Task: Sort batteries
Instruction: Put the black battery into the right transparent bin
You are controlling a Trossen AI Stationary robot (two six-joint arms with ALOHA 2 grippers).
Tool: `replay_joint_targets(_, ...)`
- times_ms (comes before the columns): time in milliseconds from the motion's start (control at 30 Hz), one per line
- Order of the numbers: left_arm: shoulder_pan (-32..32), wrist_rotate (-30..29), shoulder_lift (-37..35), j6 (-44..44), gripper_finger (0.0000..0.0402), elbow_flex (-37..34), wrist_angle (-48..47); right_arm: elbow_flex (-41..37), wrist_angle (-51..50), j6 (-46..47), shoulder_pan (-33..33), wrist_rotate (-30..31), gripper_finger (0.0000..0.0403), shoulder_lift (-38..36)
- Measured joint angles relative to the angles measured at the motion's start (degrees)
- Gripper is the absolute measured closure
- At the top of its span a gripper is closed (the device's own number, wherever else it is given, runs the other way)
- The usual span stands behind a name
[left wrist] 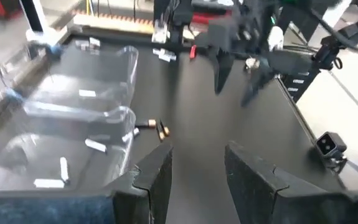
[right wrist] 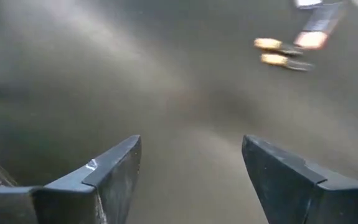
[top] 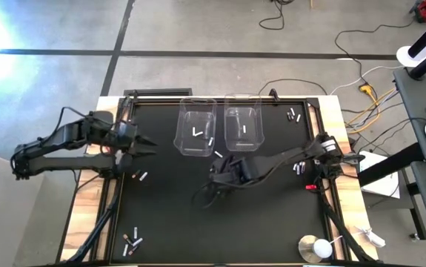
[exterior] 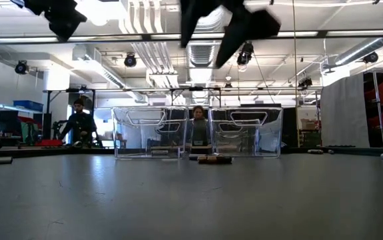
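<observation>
Hovering open-jawed above the surface, the right gripper should descend squarely over one battery; left gripper waits, jaws open and empty.

Clear glossy plastic bins on matt black table.

1 camera looks straight down; 1 sits level at the table edge; 2 wrist cameras look past each tool, only the left seeing the bins.
</observation>
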Motion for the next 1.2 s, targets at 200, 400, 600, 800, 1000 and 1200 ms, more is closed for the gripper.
replay_joint_targets(200,0.1,-0.7,2.1,-0.6,0.0274,0.0,-2.8,-13.6,8.9,3.2,-0.1,9.5,0.0145,0.0)
replay_joint_targets(400,0.1,-3.2,4.4,-4.0,0.0274,0.0,-3.3,-20.7,9.0,8.9,-2.2,9.0,0.0104,0.0)
replay_joint_targets(600,0.1,-5.2,8.0,-8.4,0.0274,0.0,-3.1,-22.4,10.0,10.4,-4.3,13.5,0.0054,0.0)
replay_joint_targets(800,0.0,-4.6,11.3,-15.7,0.0274,0.0,1.4,-22.5,10.6,7.8,-6.7,15.0,0.0056,0.6)
replay_joint_targets(1000,0.0,-3.9,12.1,-18.1,0.0274,0.0,5.1,-22.6,15.5,5.4,-7.7,13.5,0.0062,1.9)
replay_joint_targets(1200,0.0,-3.8,11.5,-18.4,0.0274,0.0,6.1,-22.6,15.8,5.7,-7.6,12.3,0.0067,4.3)
